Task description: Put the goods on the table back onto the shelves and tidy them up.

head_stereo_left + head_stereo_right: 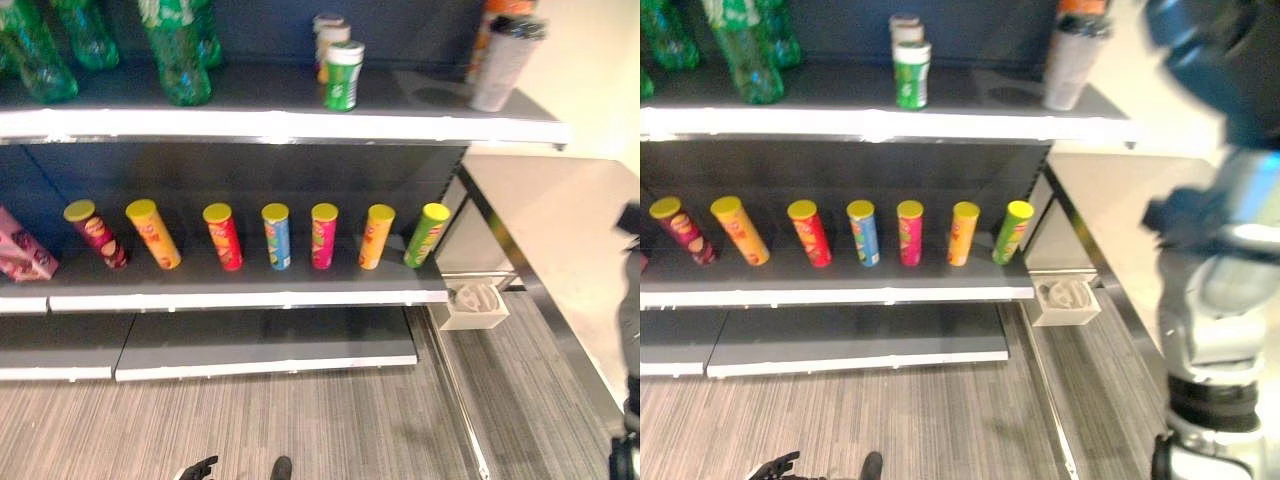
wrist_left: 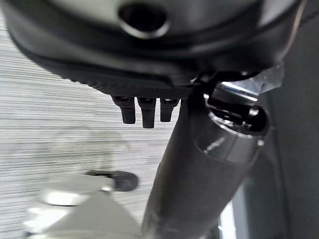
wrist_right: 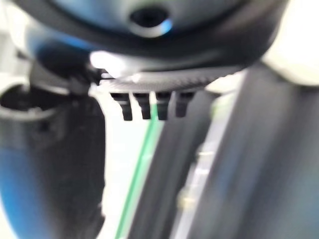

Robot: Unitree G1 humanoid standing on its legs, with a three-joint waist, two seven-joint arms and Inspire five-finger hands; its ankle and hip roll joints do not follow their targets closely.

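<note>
Left hand low, right hand raised, both with nothing held, right hand (image 3: pixel 149 107) nearer the worktop (image 1: pixel 560 220), its fingers relaxed; the left hand (image 2: pixel 144 109) likewise.

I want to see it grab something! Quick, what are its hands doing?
Left hand: open, holding nothing.
Right hand: open, holding nothing.

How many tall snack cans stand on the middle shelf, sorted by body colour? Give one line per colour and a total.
Dark red can: 1
Orange cans: 2
Red can: 1
Blue can: 1
Pink can: 1
Green can: 1
Total: 7
</note>
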